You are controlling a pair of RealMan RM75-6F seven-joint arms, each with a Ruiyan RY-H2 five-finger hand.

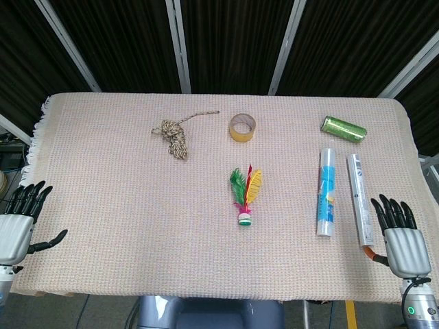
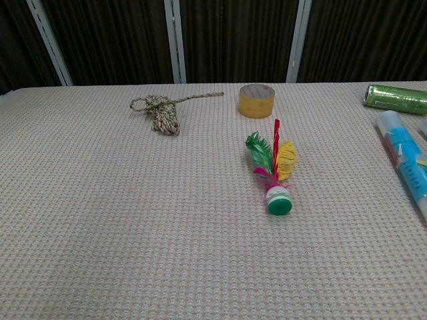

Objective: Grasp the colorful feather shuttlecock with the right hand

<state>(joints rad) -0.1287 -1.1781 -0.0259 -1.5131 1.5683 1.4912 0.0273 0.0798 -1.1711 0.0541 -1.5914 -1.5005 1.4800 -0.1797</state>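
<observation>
The colorful feather shuttlecock (image 1: 245, 195) (image 2: 274, 170) lies flat near the middle of the beige table mat. Its green, red and yellow feathers point away from me and its green-and-white base faces me. My right hand (image 1: 400, 237) sits at the mat's near right edge, fingers straight and spread, holding nothing, well to the right of the shuttlecock. At the near left edge my left hand (image 1: 20, 217) is also spread and empty. Neither hand shows in the chest view.
A coiled rope (image 1: 175, 136) and a tape roll (image 1: 243, 127) lie beyond the shuttlecock. A green can (image 1: 343, 128), a blue-and-white tube (image 1: 326, 192) and a white stick (image 1: 361, 199) lie between the shuttlecock and my right hand.
</observation>
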